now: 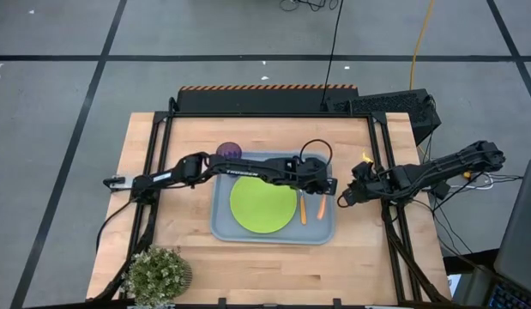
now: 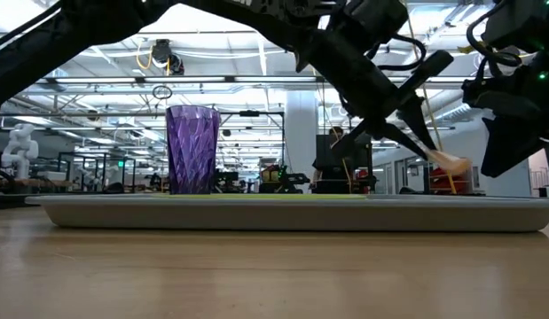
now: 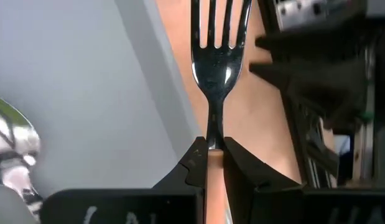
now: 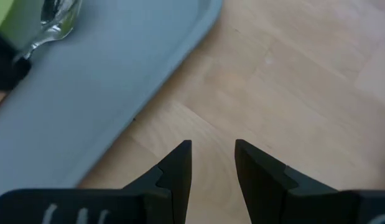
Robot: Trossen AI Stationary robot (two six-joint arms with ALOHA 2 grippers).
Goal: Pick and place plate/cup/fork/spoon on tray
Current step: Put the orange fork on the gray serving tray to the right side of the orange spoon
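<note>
Fork (image 3: 214, 74) pinched at its orange handle in left pincer (image 3: 211, 160), tines ahead over tray (image 1: 321, 230) edge beside spoon (image 1: 303, 209); lower level, release flat, clear of right pincer (image 4: 213, 163), part open over bench (image 4: 292, 81).

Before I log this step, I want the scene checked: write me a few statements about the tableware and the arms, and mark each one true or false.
1. The left gripper has its jaws shut on the fork. True.
2. The plate lies on the bare table beside the tray. False: it lies on the tray.
3. The spoon lies on the tray next to the plate. True.
4. The right gripper holds the cup. False: its jaws are open and empty over the table, beside the tray.
5. The cup lies on its side. False: it stands upright.
</note>
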